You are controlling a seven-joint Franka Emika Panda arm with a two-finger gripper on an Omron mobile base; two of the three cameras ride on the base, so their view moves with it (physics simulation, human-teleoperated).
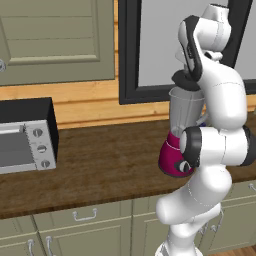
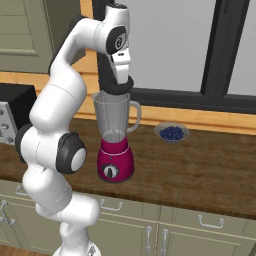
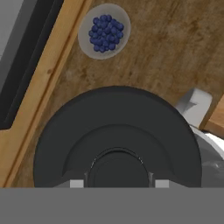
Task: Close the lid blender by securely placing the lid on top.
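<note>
No readable text or labels anywhere

**Hidden and cut off**

Blender partly covered in the left base view by the white arm: right side of the jar, jar handle and a small part of the magenta base out of sight. Lid half masked by the gripper in the right base view; fingertips not discernible against the dark cap, contact with the jar rim impossible to judge. Toaster oven cropped by the left edge. In the hand view, lid concealing nearly all of the jar; bowl of blueberries small, single berries easily separable.
</note>
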